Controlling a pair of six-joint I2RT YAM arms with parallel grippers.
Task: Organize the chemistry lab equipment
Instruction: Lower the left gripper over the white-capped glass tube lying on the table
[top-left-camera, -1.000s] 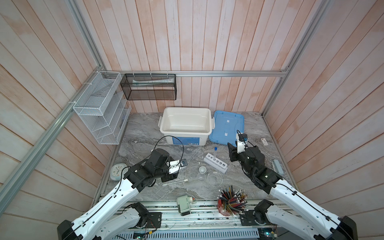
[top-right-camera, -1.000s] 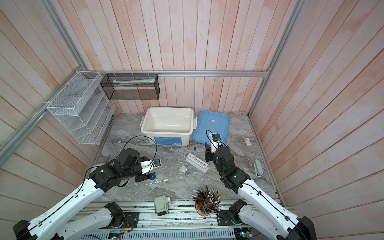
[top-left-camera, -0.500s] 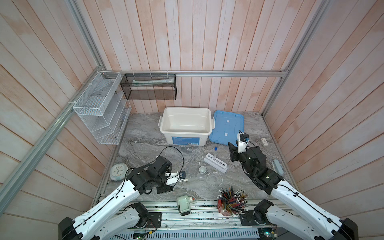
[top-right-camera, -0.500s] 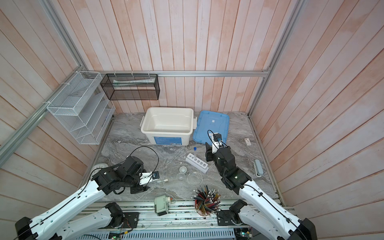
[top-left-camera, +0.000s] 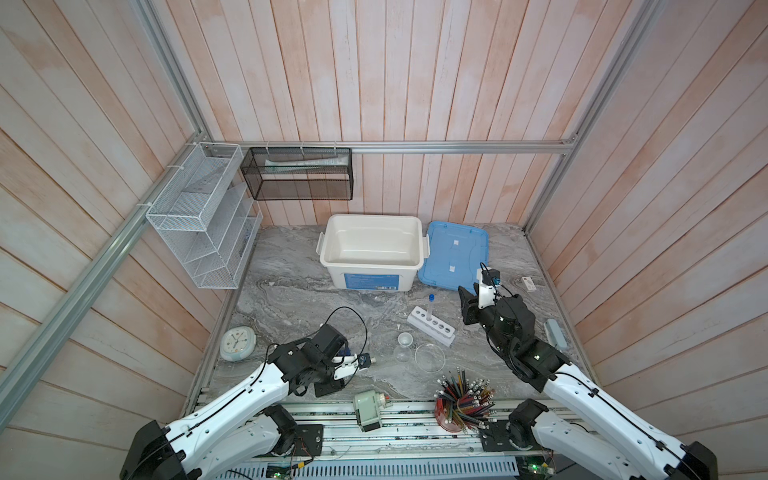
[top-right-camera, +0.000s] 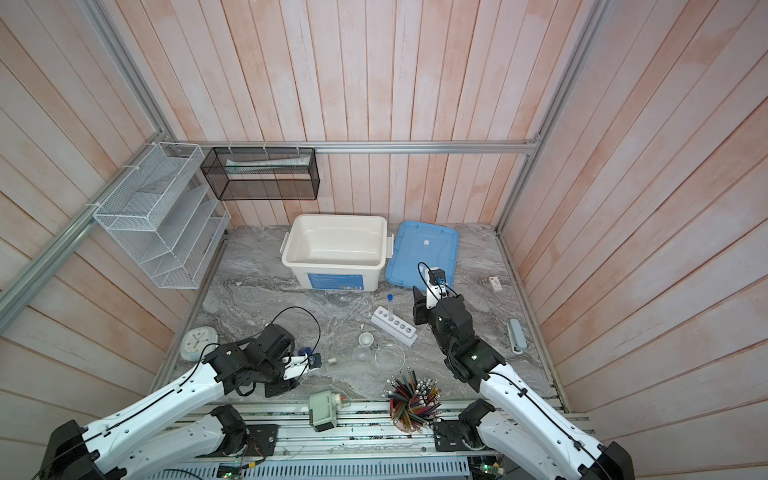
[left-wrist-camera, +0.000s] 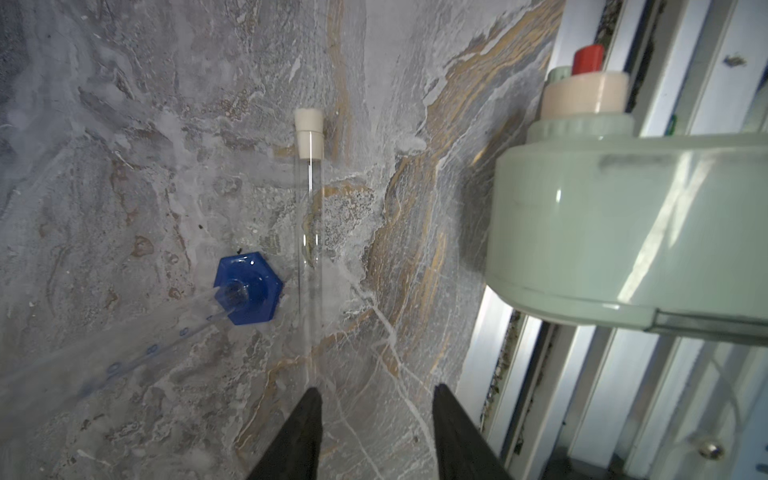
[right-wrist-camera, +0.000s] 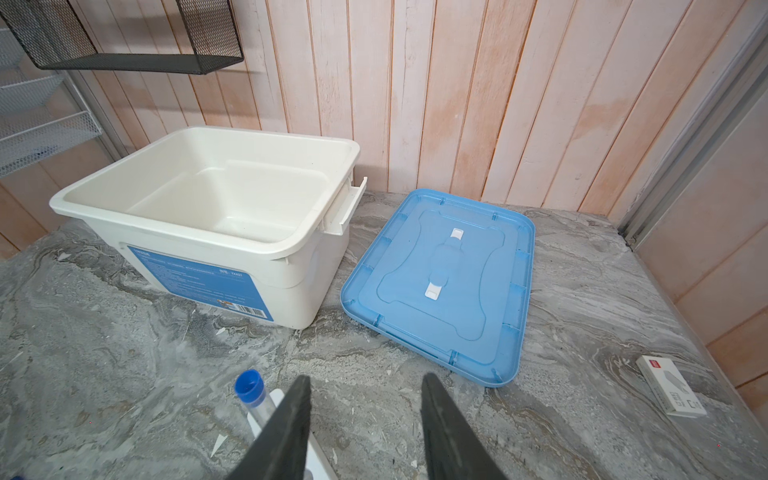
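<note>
A clear test tube with a white cap (left-wrist-camera: 309, 133) lies flat on the marble. Its bare end reaches the tip of one finger of my left gripper (left-wrist-camera: 376, 392), which is open and low over the table with only marble between its fingers. Beside that tube stands the small blue-based cylinder (left-wrist-camera: 249, 293). The white six-hole rack (top-left-camera: 432, 326) holds a blue-capped tube (top-left-camera: 430, 305) upright in a middle hole. My right gripper (right-wrist-camera: 365, 382) hovers open just right of the rack, holding nothing. Two clear round dishes (top-left-camera: 429, 357) (top-left-camera: 402, 355) and a tiny white cup (top-left-camera: 405, 340) sit in front of the rack.
An open white bin (top-left-camera: 328, 245) and its blue lid (top-left-camera: 453, 253) lie at the back. The pale green sharpener (top-left-camera: 368, 409) and the red cup of pencils (top-left-camera: 461, 405) stand at the front edge. A clock (top-left-camera: 237, 343) lies at the left, a small white box (top-left-camera: 528, 283) at the right.
My left arm has swung toward the front edge and come down over the white-capped tube, its jaws narrowing. The right arm has hardly moved.
</note>
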